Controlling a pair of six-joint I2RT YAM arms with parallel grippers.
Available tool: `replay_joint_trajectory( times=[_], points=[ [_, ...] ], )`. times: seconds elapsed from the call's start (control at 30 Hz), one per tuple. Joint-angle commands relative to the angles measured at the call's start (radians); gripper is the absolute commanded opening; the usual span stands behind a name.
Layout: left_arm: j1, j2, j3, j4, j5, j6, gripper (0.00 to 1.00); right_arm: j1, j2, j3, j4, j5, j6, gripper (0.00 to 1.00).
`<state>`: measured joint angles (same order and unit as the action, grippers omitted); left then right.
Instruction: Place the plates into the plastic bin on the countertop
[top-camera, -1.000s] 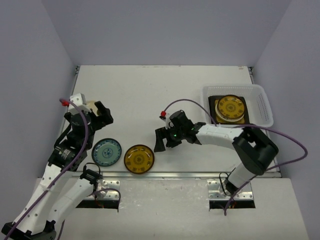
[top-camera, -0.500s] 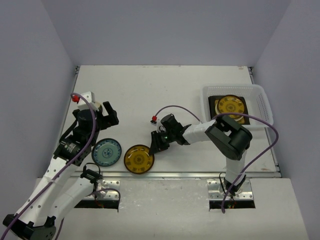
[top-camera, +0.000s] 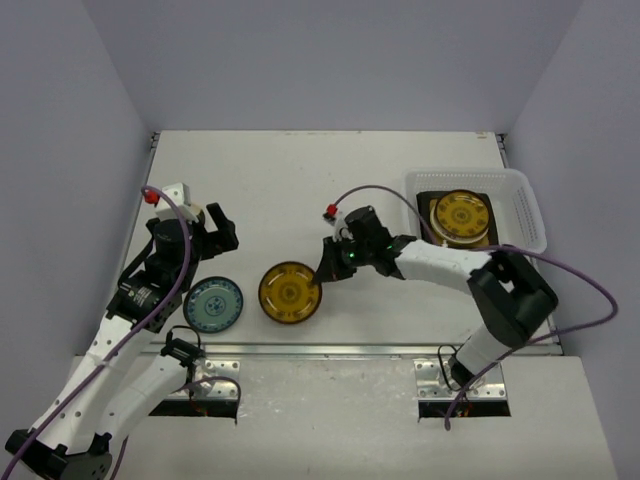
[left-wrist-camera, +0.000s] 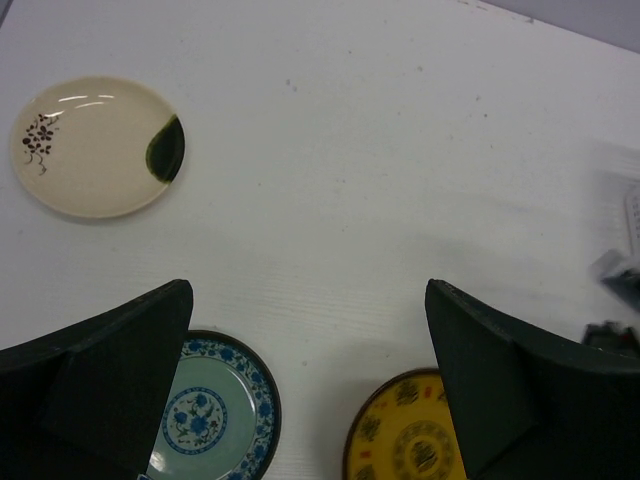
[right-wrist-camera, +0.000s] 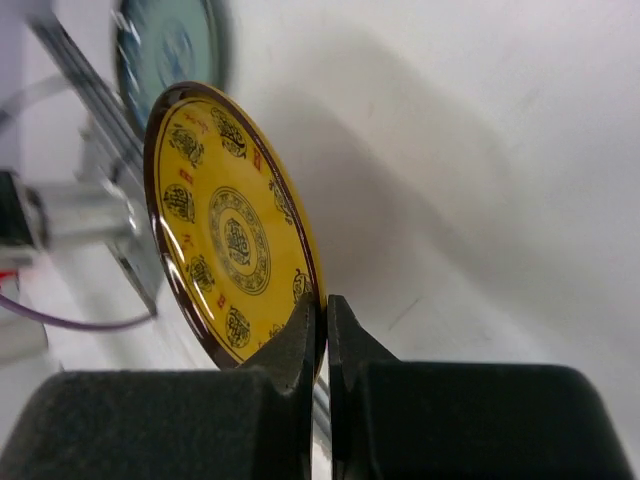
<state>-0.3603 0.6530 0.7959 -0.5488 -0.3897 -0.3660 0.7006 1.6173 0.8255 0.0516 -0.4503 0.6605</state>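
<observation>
Lavender-walled countertop (top-camera: 300, 180): the plastic bin (top-camera: 526, 215) holds a square plate (top-camera: 426, 200) under an amber round (top-camera: 460, 213). My right gripper (right-wrist-camera: 323, 312) pinches a second amber plate (right-wrist-camera: 228, 235) by its rim; blue plate (top-camera: 213, 304) and cream plate (left-wrist-camera: 95, 147) wait, my left gripper (left-wrist-camera: 308, 300) spread.

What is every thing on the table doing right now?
right end effector: shut on the amber plate's rim.
amber plate: gripped by its edge, tilted up.
left end effector: open, holding nothing.
blue plate: lying flat on the countertop.
cream plate: lying flat on the countertop.
plastic bin: holds a square plate with a second amber plate on top.
</observation>
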Motion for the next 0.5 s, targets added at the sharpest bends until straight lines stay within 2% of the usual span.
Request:
replay_joint_trajectory(
  times=[0.0,0.03,0.07,0.1,0.23,0.37,0.47],
  points=[
    [0.004,-0.019,-0.006,0.047,0.018,0.017,1.0,-0.337,-0.212,0.014,-0.093,0.043,-0.024,0.0],
    [0.004,-0.022,-0.007,0.05,0.021,0.018,1.0,-0.469,-0.255,0.004,-0.101,0.046,-0.01,0.0],
    [0.004,-0.023,-0.007,0.05,0.022,0.018,1.0,-0.483,-0.26,0.003,-0.102,0.047,0.007,0.0],
    [0.004,-0.023,-0.007,0.05,0.023,0.018,1.0,-0.662,-0.282,-0.015,-0.101,0.076,0.041,0.0],
    [0.004,-0.017,-0.007,0.052,0.035,0.021,1.0,-0.958,-0.273,-0.03,-0.066,0.161,0.158,0.0],
    [0.004,-0.013,-0.011,0.058,0.056,0.024,1.0,-1.119,-0.211,-0.021,-0.008,0.161,0.278,0.0],
    [0.004,-0.003,-0.011,0.061,0.073,0.026,1.0,-1.135,-0.172,0.01,-0.014,0.176,0.288,0.0]
  ],
)
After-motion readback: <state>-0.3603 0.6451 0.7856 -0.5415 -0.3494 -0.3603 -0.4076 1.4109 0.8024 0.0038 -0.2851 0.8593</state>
